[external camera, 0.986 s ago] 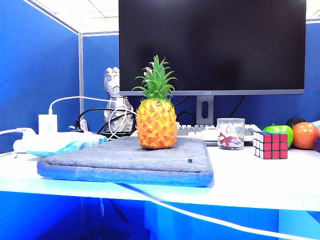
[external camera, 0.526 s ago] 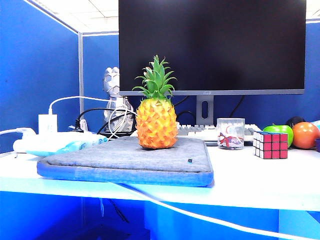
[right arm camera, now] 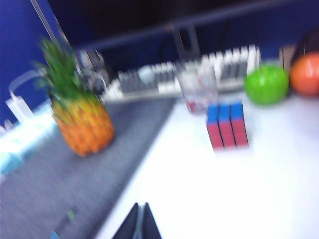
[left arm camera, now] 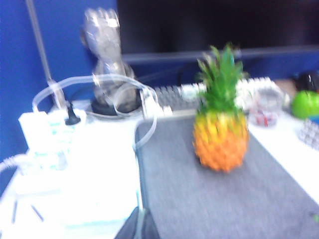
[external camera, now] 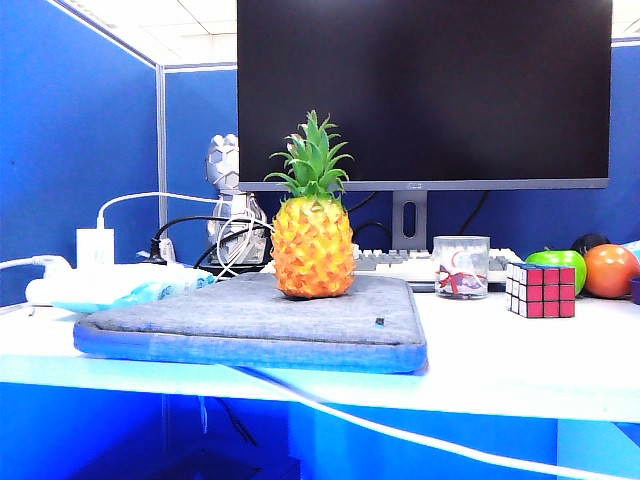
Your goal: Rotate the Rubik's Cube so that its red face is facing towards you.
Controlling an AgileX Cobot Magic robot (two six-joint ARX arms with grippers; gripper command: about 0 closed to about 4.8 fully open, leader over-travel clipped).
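Rubik's Cube (external camera: 541, 289) sits w/ red face (external camera: 551, 293) frontward on counter (external camera: 520, 365); left gripper (left arm camera: 141, 226) & right gripper (right arm camera: 140, 224) jaws closed, empty.

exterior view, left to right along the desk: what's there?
White charger → pineapple → glass cup → Rubik's Cube → green apple → orange fruit.

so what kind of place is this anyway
Most likely an office cubicle desk. A large dark monitor stands at the back with a keyboard below it, blue partition walls close in the white desk, and a power strip with cables sits to the left.
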